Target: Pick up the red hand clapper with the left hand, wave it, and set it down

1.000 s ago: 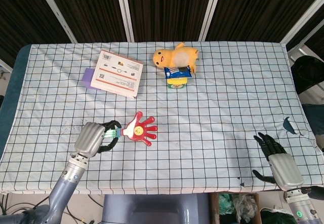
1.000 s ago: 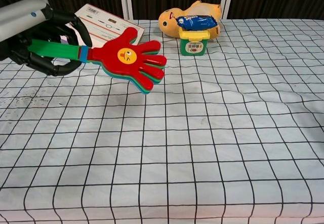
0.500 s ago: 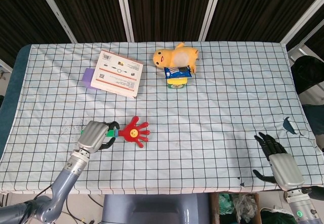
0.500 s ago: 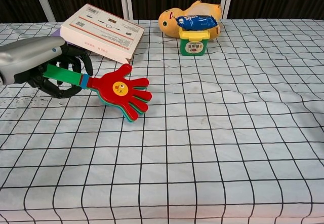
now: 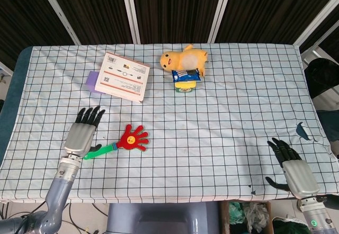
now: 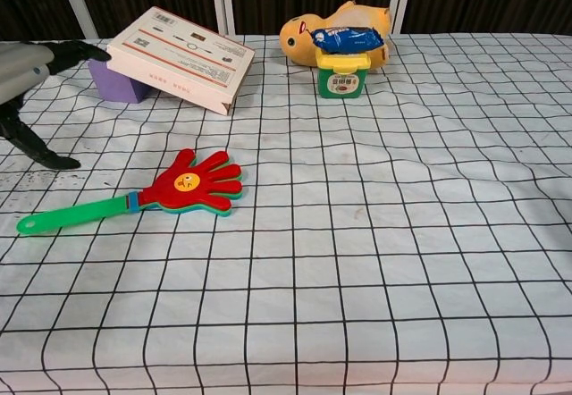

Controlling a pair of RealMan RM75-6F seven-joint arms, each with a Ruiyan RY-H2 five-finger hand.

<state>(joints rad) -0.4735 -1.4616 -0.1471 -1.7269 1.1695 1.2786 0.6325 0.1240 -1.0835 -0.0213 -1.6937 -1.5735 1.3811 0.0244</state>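
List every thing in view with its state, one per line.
red hand clapper: lying flat on the cloth, released.
left hand: open, fingers spread, beside the clapper's green handle.
right hand: open, resting near the table's front edge.
white box: tilted, propped on the purple block.
yellow plush toy: lying down.
green cup: upright, blue packet on top.

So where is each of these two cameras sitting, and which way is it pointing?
Head view: high above the near edge, looking steeply down on the whole table; both arms show, left hand and right hand.
Chest view: low at the near edge, looking across the cloth; only the left hand shows.
Shared: red hand clapper, white box, yellow plush.
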